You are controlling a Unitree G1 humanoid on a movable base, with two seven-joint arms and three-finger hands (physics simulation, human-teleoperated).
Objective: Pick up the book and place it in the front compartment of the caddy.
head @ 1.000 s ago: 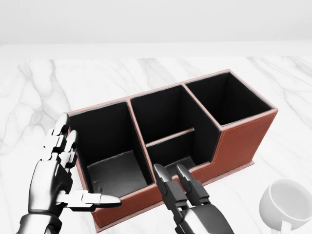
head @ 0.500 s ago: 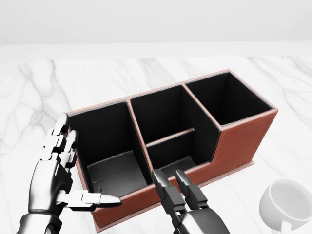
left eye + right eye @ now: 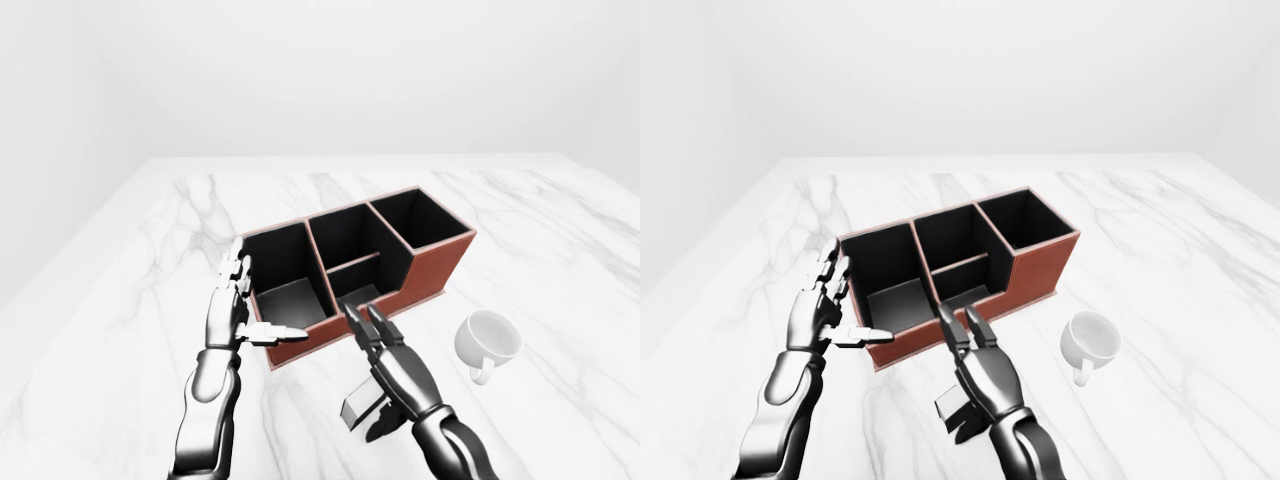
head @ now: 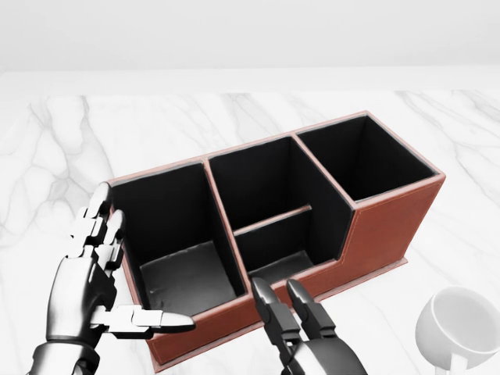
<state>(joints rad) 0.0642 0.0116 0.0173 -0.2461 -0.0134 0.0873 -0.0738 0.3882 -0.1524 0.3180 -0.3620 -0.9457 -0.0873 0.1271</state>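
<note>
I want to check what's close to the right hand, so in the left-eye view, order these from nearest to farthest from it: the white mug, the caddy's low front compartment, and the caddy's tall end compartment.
1. Low front compartment, just above the right hand, beyond its fingers.
2. White mug, to the hand's right on the marble table.
3. Tall end compartment, at the caddy's upper-right end.

Mug (image 4: 462, 328) cut by frame edge in head view

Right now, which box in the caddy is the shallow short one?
The small compartment at the low step of the caddy, just above the right hand; the others have taller walls.
</note>
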